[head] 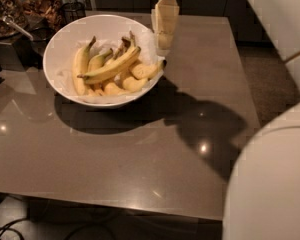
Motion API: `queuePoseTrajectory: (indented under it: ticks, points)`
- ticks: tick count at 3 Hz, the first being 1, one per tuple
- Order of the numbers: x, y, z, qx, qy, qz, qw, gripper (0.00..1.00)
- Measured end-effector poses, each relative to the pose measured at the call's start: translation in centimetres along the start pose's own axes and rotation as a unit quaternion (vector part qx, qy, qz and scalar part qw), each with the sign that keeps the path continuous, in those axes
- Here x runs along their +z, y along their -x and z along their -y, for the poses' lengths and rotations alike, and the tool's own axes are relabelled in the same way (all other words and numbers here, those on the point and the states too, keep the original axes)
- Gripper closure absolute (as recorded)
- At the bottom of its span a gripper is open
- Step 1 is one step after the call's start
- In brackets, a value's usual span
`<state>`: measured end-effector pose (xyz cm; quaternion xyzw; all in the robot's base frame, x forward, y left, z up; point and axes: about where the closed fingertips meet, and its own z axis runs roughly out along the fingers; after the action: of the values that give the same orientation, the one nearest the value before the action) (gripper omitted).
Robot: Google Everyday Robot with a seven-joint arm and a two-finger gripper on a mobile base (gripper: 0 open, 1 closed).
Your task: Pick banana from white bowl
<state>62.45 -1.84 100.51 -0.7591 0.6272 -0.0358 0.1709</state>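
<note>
Lying slantwise across the top of the heap, the banana [112,66] is resting inside the white bowl [55,48], one dark end pointing toward the bowl's left half and the other reaching up toward the right rim. Shorter, plumper bananas [139,72] are crowding under and around it, and one more [82,63] is standing along the bowl's left side with its stem up. The bowl is sitting on the far left part of a glossy grey-brown table [140,169], which is catching small glints of light and carrying a dark shadow [205,129] to the right of the bowl. The gripper [164,44] is hanging just over the bowl's right rim, pointing straight down from a white wrist housing at the top edge, beside the bananas and not touching them; nothing is showing in its grasp, and whether it is open or closed cannot be told. A broad white part of the robot's body [270,184] is filling the lower right corner. Behind the bowl, at the upper left, glass jars of dark contents [37,4] are standing beside a black wire holder [72,9], and cables [5,231] are trailing on the floor below the table's near edge.
</note>
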Motion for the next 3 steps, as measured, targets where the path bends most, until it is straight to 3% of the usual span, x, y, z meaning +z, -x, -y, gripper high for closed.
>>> queuePoseTrajectory:
  ticks: [2, 3]
  points:
    - [3.8, 3.8, 1.8, 0.003, 0.034, 0.039, 0.9987, 0.05]
    - [5.5, 4.1, 1.5, 0.022, 0.057, 0.057, 0.9965, 0.10]
